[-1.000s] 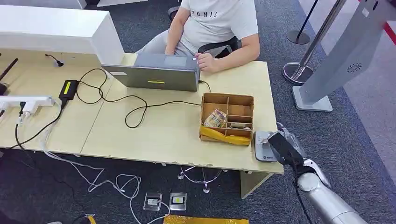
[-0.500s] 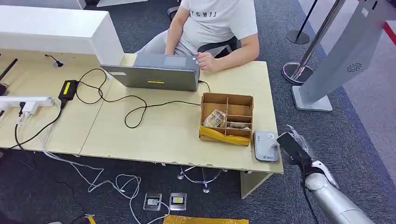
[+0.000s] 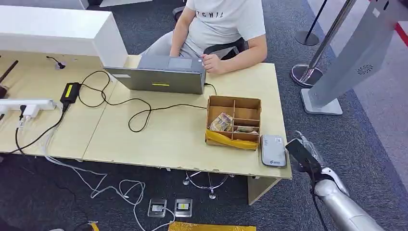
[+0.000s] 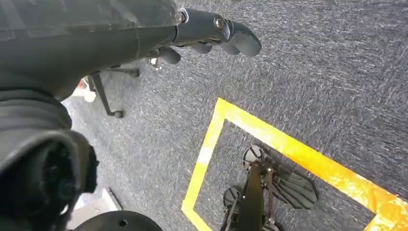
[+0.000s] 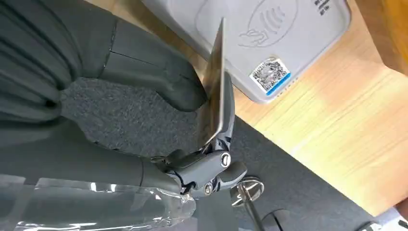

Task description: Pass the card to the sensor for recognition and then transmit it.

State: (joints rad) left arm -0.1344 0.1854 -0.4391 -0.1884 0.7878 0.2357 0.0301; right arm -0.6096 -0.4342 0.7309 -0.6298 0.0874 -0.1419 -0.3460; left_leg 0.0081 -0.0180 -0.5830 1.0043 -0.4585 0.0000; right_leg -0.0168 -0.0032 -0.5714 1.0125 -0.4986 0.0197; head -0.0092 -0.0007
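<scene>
My right hand (image 3: 302,153) hangs just off the surface's (image 3: 159,137) right end and pinches the card (image 5: 216,84) between thumb and fingers, edge-on and upright in the right wrist view. The card stands just beside the sensor (image 3: 273,150) and apart from it. The sensor is a grey pad lying flat at the surface's near right corner; its top bears a hand-and-waves contactless mark and a QR-code sticker with a blue strip, and the small print beside them is too fine to read.

My left hand (image 4: 211,36) hangs over the carpet (image 4: 312,82) with fingers loosely curled and nothing in them. A yellow tape outline (image 4: 269,139) marks the floor beneath it.

Just left of the sensor stands a cardboard box (image 3: 234,122) with compartments. A packet sits in its near left cell, and yellow tape runs along its front edge. Behind it is a grey laptop (image 3: 161,74) with a yellow label on its lid. A person (image 3: 219,29) in a white T-shirt with partly legible letters rests a hand at the laptop. Black cables (image 3: 134,108) loop across the surface from a power brick (image 3: 70,91) with a yellow label. A white power strip (image 3: 26,105) lies at the far left. A grey kiosk stand (image 3: 353,60) rises on the right.
</scene>
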